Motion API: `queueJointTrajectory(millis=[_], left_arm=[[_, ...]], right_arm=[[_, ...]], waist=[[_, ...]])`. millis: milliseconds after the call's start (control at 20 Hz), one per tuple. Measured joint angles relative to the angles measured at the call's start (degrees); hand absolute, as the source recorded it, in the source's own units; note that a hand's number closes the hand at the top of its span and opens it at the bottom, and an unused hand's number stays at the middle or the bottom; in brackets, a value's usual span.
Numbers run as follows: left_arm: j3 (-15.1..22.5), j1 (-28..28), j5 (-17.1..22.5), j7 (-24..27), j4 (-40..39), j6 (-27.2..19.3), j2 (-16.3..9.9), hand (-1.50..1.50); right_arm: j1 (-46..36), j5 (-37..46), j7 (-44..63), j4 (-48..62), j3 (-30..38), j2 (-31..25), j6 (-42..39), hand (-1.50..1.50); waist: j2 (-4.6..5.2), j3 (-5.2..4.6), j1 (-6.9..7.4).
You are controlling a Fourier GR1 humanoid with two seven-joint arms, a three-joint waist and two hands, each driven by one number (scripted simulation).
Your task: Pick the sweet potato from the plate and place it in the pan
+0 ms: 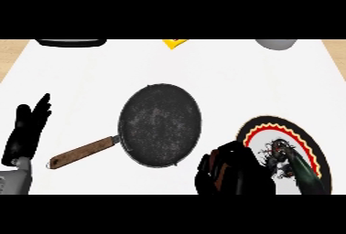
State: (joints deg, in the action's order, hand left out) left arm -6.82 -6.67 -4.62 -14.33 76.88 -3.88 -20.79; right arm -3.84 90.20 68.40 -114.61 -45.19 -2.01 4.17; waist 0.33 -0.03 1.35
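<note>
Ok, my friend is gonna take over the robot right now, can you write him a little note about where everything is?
Left hand: open, fingers up, resting at the left edge of the counter, holding nothing.
Right hand: over the left part of the plate, fingers curled. The sweet potato is gripped in it.
Pan: in the middle of the counter, nothing in it, wooden handle pointing toward the lower left.
Done: the right hand has lifted the sweet potato.
Left: carry the sweet potato left to the pan, put it in.
</note>
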Motion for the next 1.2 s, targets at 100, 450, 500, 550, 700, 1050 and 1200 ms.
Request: queueJointTrajectory(millis=[100,450,500,550,700,1050,1200], left_arm=[[0.0,0.0,0.1,0.4,-0.2,0.4,-0.1,0.0],[0.8,-1.3,-0.7,-0.1,-0.3,-0.2,0.9,0.0],[0.9,-1.3,-0.7,0.1,-0.4,-0.1,1.0,0.0],[0.8,-1.6,-0.7,0.0,-0.6,0.0,0.8,0.0],[0.6,-2.8,-0.4,-0.3,-1.0,0.4,0.8,0.0],[1.3,-3.9,-0.9,0.4,-2.2,0.8,1.1,0.0],[1.5,-4.2,-1.1,1.3,-2.7,0.8,1.4,0.0]], right_arm=[[-3.2,-2.6,0.3,2.9,2.2,0.5,1.3,1.5],[-12.6,-12.5,-1.2,16.9,10.8,1.3,7.7,1.5],[-14.0,-13.9,-1.5,19.3,11.7,1.3,8.9,1.5],[-15.3,-15.1,-1.9,21.6,12.6,1.4,10.1,1.5],[-18.3,-19.7,-4.2,29.2,15.1,1.4,14.8,1.5],[-23.7,-32.0,-9.0,42.2,18.2,1.6,29.3,-1.5],[-26.3,-37.6,-10.9,48.2,18.4,1.6,35.3,-1.5]], waist=[[0.16,0.01,0.5],[0.52,0.09,1.32],[0.58,0.1,1.6],[0.62,0.1,1.68],[0.77,0.13,1.98],[1.21,0.22,3.52],[1.31,0.22,4.06]])
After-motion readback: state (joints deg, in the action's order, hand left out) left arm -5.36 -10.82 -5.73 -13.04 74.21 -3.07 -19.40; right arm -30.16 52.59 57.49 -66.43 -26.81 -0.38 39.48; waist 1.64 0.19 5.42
